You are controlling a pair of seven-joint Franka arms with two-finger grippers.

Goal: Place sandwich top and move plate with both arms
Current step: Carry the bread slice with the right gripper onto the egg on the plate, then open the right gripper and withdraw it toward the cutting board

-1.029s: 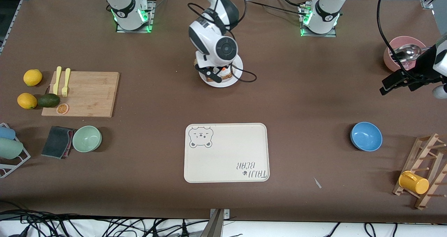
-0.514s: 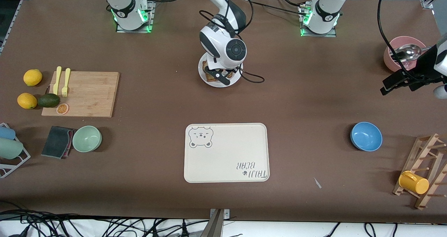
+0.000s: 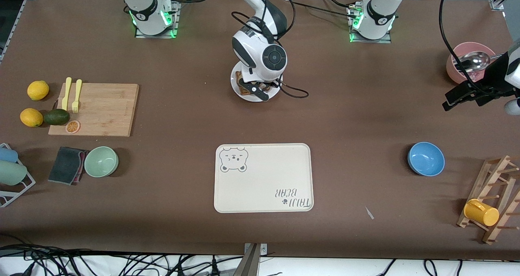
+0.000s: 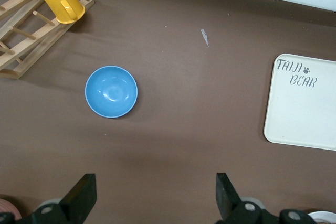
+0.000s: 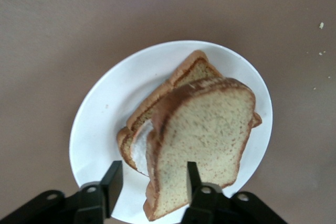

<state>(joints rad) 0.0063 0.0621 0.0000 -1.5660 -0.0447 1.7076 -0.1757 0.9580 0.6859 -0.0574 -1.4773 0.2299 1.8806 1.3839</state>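
Observation:
The white plate (image 5: 105, 114) (image 3: 247, 98) lies mid-table near the robots' bases. On it rests a darker bread slice (image 5: 194, 69) with white egg showing at its edge. The light-tan sandwich top (image 5: 205, 135) leans tilted over that slice. My right gripper (image 5: 152, 182) (image 3: 254, 90) hangs just over the plate and is open: one finger lies against the slice's face, while the other stands clear of its crust. My left gripper (image 4: 152, 198) (image 3: 459, 95) waits wide open and empty above the table at the left arm's end, near the pink bowl.
A cream bear-print tray (image 3: 264, 178) lies nearer the front camera than the plate. A blue bowl (image 3: 425, 159), a pink bowl with a spoon (image 3: 467, 60) and a wooden rack with a yellow mug (image 3: 481, 212) are at the left arm's end. A cutting board (image 3: 97, 109) and a green bowl (image 3: 101, 161) are at the right arm's end.
The right arm shifted slightly toward the left arm's end over the plate, and its fingers have spread away from the sandwich top. The left arm has not moved.

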